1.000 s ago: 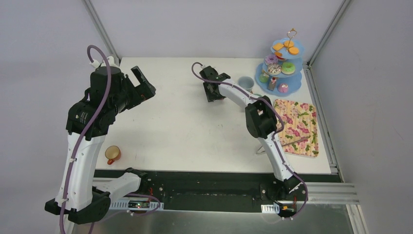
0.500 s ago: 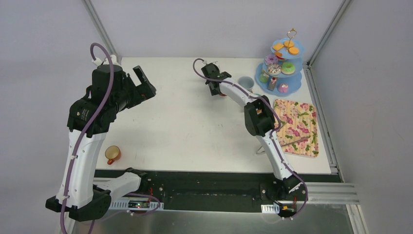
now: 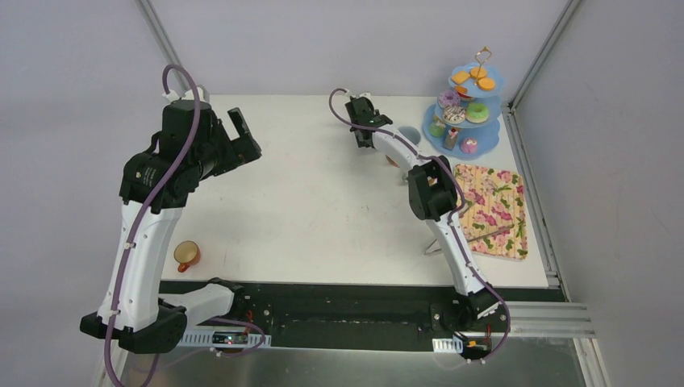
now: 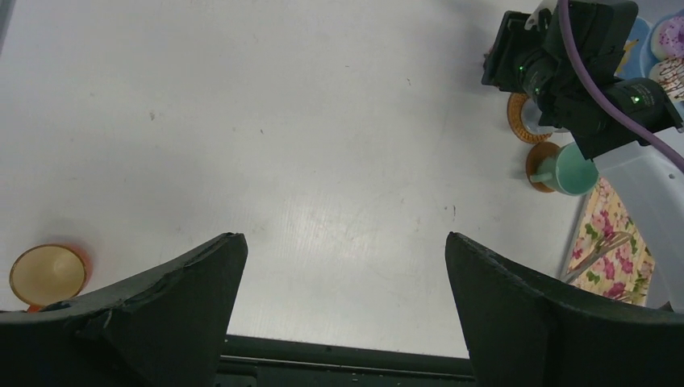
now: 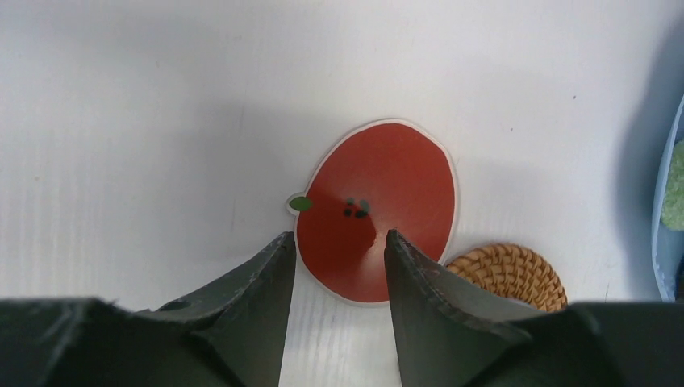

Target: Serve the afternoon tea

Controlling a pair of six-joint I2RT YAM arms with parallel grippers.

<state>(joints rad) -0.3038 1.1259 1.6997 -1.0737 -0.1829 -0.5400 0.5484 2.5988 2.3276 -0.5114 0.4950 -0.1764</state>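
Orange cup: the orange cup (image 3: 186,255) stands upright and alone near the table's front left edge, well apart from the other pieces, with no coaster under it, so it reads as not yet served
Left gripper: the left gripper (image 4: 343,242) hangs high over the left half of the white table (image 3: 306,210), jaws spread wide and empty, probably parked clear of the other arm's work
Tongs: the metal tongs (image 3: 484,235) lie across the floral tray (image 3: 492,193) at the right, untouched
Mint cup: the mint green cup (image 4: 571,171) sits on a brown coaster (image 4: 534,165), which looks like a finished setting
Right gripper: the right gripper (image 5: 337,238) points down at the far middle, jaws partly drawn in astride the near rim of the red apple-shaped coaster (image 5: 387,185); I cannot tell whether they pinch it
Woven coaster: the woven coaster (image 5: 506,274) lies touching the red one
Grey-blue cup: the grey-blue cup (image 3: 409,134) stands just behind the right arm
Stand: the light-blue three-tier stand (image 3: 494,135) fills the far right corner, carrying donuts (image 3: 477,112) and biscuits (image 3: 484,82)
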